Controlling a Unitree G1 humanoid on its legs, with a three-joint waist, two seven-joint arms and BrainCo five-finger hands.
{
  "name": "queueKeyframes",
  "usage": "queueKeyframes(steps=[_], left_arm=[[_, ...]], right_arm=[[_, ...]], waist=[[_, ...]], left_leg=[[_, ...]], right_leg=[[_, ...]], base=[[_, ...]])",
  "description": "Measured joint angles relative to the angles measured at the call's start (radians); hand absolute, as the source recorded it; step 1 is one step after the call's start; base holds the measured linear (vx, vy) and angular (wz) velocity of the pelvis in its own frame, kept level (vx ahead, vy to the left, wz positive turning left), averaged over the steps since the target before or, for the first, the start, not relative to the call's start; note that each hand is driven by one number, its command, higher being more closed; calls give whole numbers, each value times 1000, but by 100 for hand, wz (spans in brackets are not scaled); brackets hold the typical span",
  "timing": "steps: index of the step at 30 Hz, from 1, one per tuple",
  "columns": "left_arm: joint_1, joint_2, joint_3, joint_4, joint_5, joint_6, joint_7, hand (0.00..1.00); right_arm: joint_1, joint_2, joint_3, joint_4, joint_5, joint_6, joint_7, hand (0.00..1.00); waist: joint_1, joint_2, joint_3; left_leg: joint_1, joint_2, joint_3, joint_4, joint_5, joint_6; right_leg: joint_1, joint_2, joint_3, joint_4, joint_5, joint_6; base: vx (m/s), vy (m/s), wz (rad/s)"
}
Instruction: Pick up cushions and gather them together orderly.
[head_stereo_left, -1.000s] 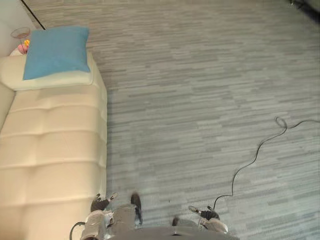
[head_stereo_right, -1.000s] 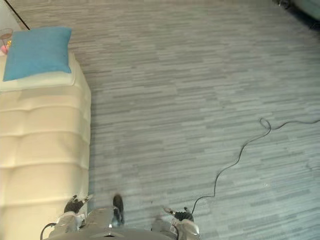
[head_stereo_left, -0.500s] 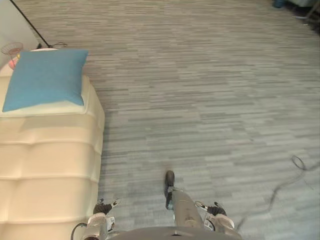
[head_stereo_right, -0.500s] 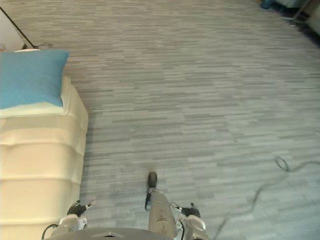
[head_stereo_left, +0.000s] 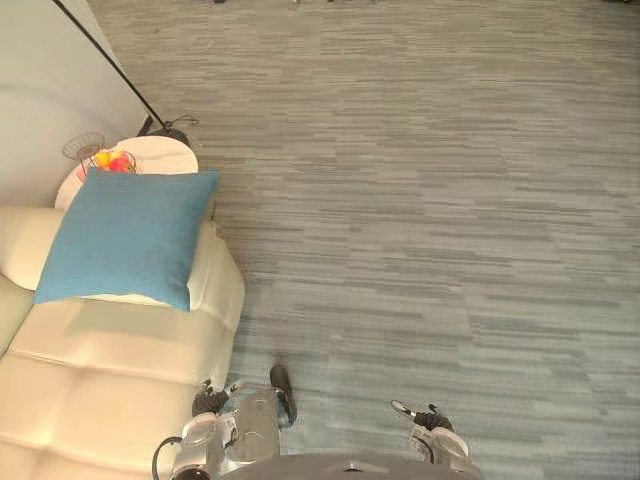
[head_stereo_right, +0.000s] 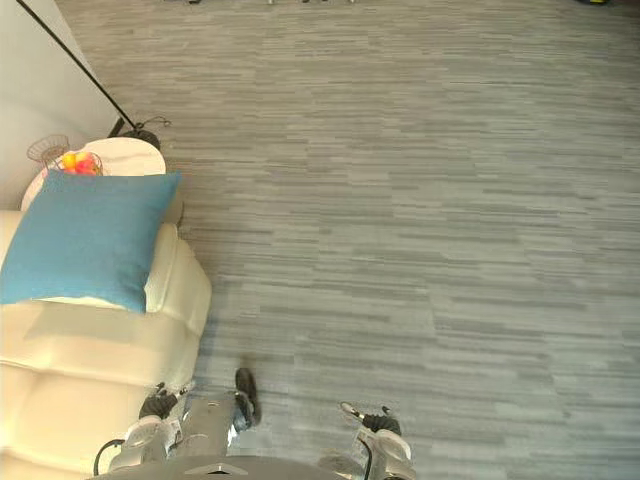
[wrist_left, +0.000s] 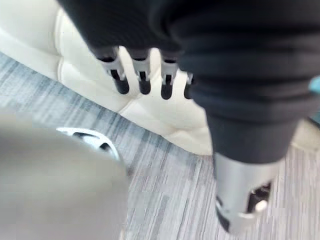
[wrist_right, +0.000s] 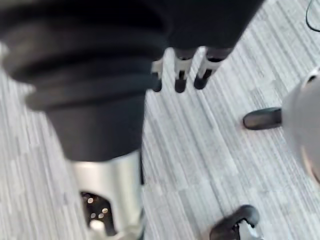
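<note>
Lying unmoved on the sofa (head_stereo_left: 120, 360), the blue cushion (head_stereo_left: 125, 238) stays untouched.

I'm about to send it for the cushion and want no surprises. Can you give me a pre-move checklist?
Left hand empty, fingers straight: ok.
Right hand empty, fingers straight: ok.
Blue cushion in sight on the sofa end, nothing on it: ok.
Cushion within reach: not ok, both hands hang low, apart from it.
Fruit basket on the side table clear of the cushion: cannot tell.
</note>
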Motion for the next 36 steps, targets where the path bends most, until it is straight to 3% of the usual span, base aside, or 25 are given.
queueKeyframes(steps=[1,2,4,6,7,8,10,12,14,15,16,18,20,21,23,24,26,27,29,31,33,36], left_arm=[[0,10,0,3,0,0,1,0],[0,24,1,10,-4,0,-1,0],[0,34,1,17,-4,0,1,0],[-3,39,-4,46,-4,1,2,0],[-4,59,-24,65,-5,3,1,0],[-3,74,-42,85,-5,9,2,0],[1,74,-41,96,-5,15,6,0],[1,74,-39,111,-5,20,8,0],[0,71,-37,117,-5,21,8,0],[0,67,-25,116,-5,23,8,0],[-1,63,-12,116,-5,24,9,0],[0,44,44,115,-5,24,10,0],[5,29,85,115,-5,24,11,0],[8,9,99,114,-4,25,10,0],[11,-24,106,105,-5,23,9,0],[10,-36,118,89,-5,23,8,0],[8,-46,138,75,-19,22,9,0],[8,-45,140,74,-26,20,9,0],[8,-44,135,69,-36,19,8,0],[3,-34,111,52,-41,19,8,0],[-10,-34,80,50,-37,21,8,0],[-10,-11,47,54,-27,26,8,0]], right_arm=[[0,7,5,8,-4,0,0,0],[-6,13,12,15,-8,0,2,0],[-1,8,21,34,-14,0,4,0],[-7,3,35,49,-48,-2,6,0],[-9,9,43,55,-48,-2,8,0],[-8,0,50,55,-48,-3,10,0],[3,-11,70,55,-50,-3,11,0],[2,-16,70,51,-66,-6,13,0],[3,-13,60,38,-67,-11,13,0],[6,-7,48,29,-65,-12,14,0],[6,-3,37,29,-65,-12,13,0],[10,3,31,28,-63,-10,13,0],[16,7,33,25,-62,-10,14,0],[16,-6,32,18,-66,-10,13,0],[13,-27,33,19,-67,-10,12,0],[11,-32,33,16,-66,-10,11,0],[17,-33,33,8,-65,-9,5,0],[21,-33,33,8,-65,-9,5,0],[34,-25,40,-2,-65,-10,5,0],[46,-10,35,-12,-64,-9,4,0],[41,-8,26,-12,-57,-4,4,0],[34,2,23,-10,-33,-3,4,0]], waist=[[-6,-16,-8],[-11,-33,-16],[-4,-49,-23],[-8,-51,-27],[-21,-61,-24],[-37,-64,-21],[-40,-52,-13],[-44,-51,-11],[-57,-49,-10],[-60,-48,-10],[-59,-47,-9],[-55,-47,-8],[-55,-43,-11],[-48,-18,-23],[-30,17,-36],[-43,22,-40],[-37,27,-37],[-33,27,-37],[-37,22,-40],[-48,4,-48],[-46,7,-49],[-43,-5,-42]], left_leg=[[0,-18,2,-1,-15,7],[1,-38,-1,21,-34,47],[31,-55,0,89,-113,67],[98,-65,-10,96,-183,66],[154,-81,-26,82,-197,65],[234,-102,-55,39,-197,65],[336,-111,-79,-30,-198,66],[434,-114,-132,-115,-198,65],[452,-113,-187,-131,-208,54],[456,-113,-235,-130,-225,43],[458,-112,-259,-125,-237,38],[470,-112,-353,-83,-304,17],[480,-103,-431,-43,-357,-16],[483,-68,-462,-39,-365,-38],[459,-36,-458,-13,-344,-71],[392,-26,-451,105,-328,-99],[306,11,-374,270,-298,-150],[283,34,-320,316,-292,-149],[242,104,-136,330,-221,-104],[242,109,-34,244,-209,-112],[250,87,43,114,-203,-120],[287,51,97,-16,-179,-97]], right_leg=[[0,-16,6,7,5,-8],[-11,-38,23,44,26,-9],[-33,-70,83,194,48,14],[-142,-95,140,522,127,116],[-228,-103,174,762,158,157],[-294,-124,143,938,141,137],[-354,-131,89,1010,94,82],[-437,-88,57,883,7,44],[-479,-45,76,704,-9,39],[-498,-5,138,507,9,32],[-500,15,182,417,34,33],[-490,49,319,195,138,43],[-485,57,323,243,228,41],[-490,69,269,301,178,29],[-494,70,210,341,135,4],[-480,43,143,352,110,-11],[-423,24,74,334,92,-33],[-398,20,47,326,87,-41],[-312,0,-62,295,75,-40],[-272,-34,-157,246,77,-37],[-248,-50,-242,195,93,-14],[-206,-57,-298,139,116,3]], base=[[730,293,9],[478,207,19],[571,261,22],[515,223,20],[543,162,49],[519,133,56],[340,56,46],[322,-12,59],[242,-89,89],[319,-183,106],[268,-181,108],[264,-234,116],[433,-389,124],[426,-359,102],[373,-255,93],[452,-294,115],[338,-226,108],[244,-158,117],[214,-113,138],[131,-35,163],[80,59,152],[35,128,100]])
